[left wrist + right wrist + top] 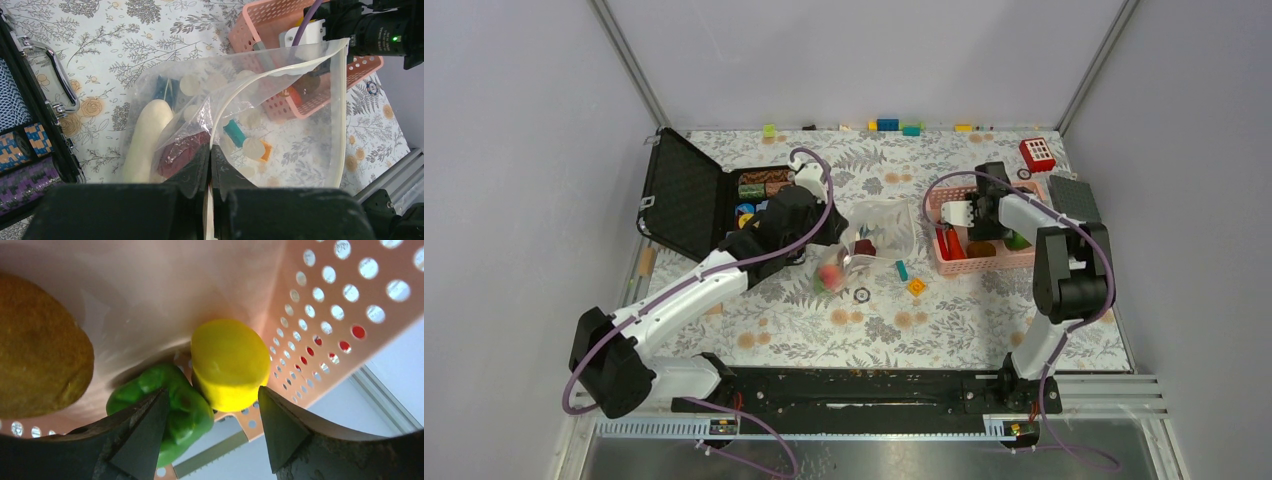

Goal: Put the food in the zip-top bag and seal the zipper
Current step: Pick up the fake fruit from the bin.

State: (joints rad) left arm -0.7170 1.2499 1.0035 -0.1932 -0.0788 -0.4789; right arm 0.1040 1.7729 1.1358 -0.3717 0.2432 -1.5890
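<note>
Left wrist shows radish [147, 135], apparently, inside zip-top bag [320, 150].

Open zip-top bag [310, 125], white radish [147, 135] inside

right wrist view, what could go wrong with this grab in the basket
1. The right gripper has its open jaws around the yellow piece, with the green pepper pressed against it. Closing could catch both or squirt one away.
2. The left gripper pinches the zip-top bag at one spot on its edge, so the floppy mouth may sag shut.
</note>
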